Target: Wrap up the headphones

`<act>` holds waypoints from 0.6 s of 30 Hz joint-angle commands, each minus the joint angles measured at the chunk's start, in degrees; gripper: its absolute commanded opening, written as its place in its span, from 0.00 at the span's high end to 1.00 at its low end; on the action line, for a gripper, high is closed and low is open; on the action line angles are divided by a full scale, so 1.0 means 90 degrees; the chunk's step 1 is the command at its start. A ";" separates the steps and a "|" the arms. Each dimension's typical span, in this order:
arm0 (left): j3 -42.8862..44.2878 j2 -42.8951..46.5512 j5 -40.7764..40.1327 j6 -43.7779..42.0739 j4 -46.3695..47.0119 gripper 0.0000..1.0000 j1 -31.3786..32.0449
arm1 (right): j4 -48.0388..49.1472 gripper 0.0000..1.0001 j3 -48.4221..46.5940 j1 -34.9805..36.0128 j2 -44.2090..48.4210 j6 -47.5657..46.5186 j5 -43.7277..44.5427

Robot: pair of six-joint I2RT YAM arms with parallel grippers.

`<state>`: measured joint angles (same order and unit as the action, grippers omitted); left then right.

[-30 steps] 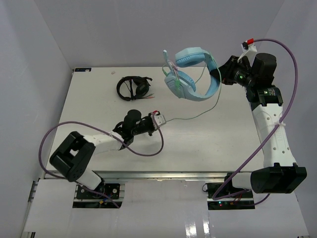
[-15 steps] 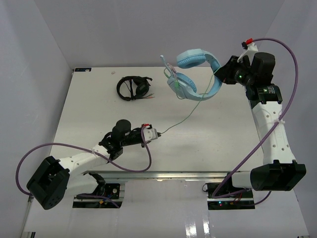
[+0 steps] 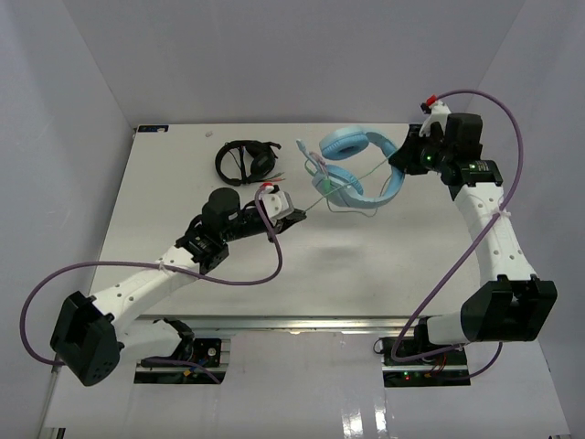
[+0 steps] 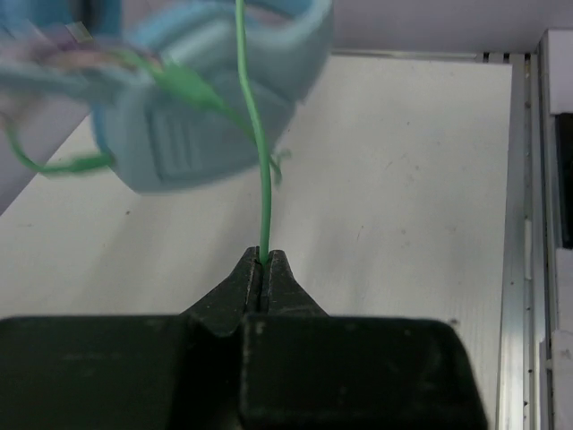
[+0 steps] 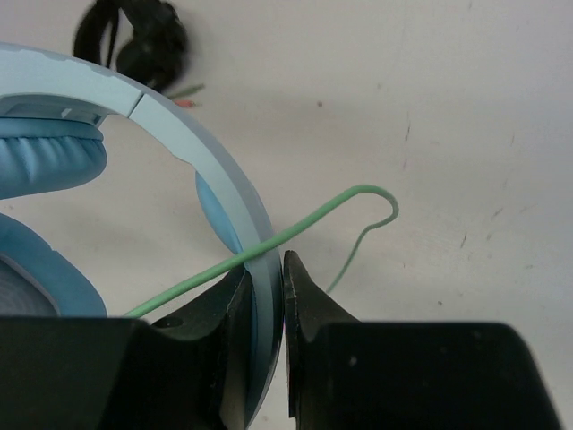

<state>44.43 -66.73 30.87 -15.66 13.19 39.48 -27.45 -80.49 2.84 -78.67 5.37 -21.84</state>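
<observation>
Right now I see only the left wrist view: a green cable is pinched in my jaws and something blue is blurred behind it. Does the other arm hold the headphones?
Observer: Yes. The right gripper has its jaws closed on the band of the light blue headphones.
Operator: Does the cable cross the band somewhere?
Observer: In the right wrist view the green cable crosses the band just beside those jaws.
Operator: Is anything else close by?
Observer: Black headphones lie on the table, on the left arm's side of the blue pair and apart from it.
</observation>
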 commanded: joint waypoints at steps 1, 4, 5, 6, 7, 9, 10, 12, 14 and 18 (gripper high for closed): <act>0.0605 0.0575 0.0105 0.0834 -0.0864 1.00 -0.0032 | 0.0218 0.92 0.0644 0.0072 -0.0028 -0.0381 0.0192; 0.0633 0.0977 0.0078 0.0912 -0.1041 1.00 -0.0032 | 0.0281 0.92 0.0878 0.0075 -0.0015 -0.0484 0.0308; 0.0686 0.1116 0.0081 0.0969 -0.1099 1.00 -0.0032 | 0.0312 0.92 0.0955 0.0077 -0.0016 -0.0509 0.0333; 0.0809 0.1147 0.0122 0.1024 -0.1192 1.00 -0.0032 | 0.0329 0.92 0.0983 0.0080 -0.0037 -0.0509 0.0350; 0.0933 0.1179 0.0164 0.1079 -0.1285 1.00 -0.0032 | 0.0346 0.92 0.1011 0.0084 -0.0057 -0.0509 0.0368; 0.1383 0.1077 0.0281 0.1170 -0.1577 1.00 -0.0032 | 0.0330 0.92 0.1020 0.0120 -0.0121 -0.0509 0.0370; 0.1779 0.0955 0.0350 0.1238 -0.1839 1.00 -0.0031 | 0.0304 0.92 0.1015 0.0166 -0.0166 -0.0509 0.0377; 0.2233 0.0720 0.0425 0.1460 -0.2046 1.00 -0.0023 | 0.0257 0.92 0.1049 0.0288 -0.0223 -0.0533 0.0435; 0.2630 0.0490 0.0476 0.1601 -0.2161 1.00 -0.0027 | 0.0252 0.92 0.1118 0.0493 -0.0215 -0.0567 0.0520; 0.3060 0.0241 0.0109 0.1801 -0.2236 1.00 -0.0022 | 0.0211 0.92 0.1218 0.0770 -0.0172 -0.0920 0.0726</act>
<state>68.28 -63.12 33.34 -3.01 -3.41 39.44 -28.55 -69.85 7.23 -81.01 -1.21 -14.97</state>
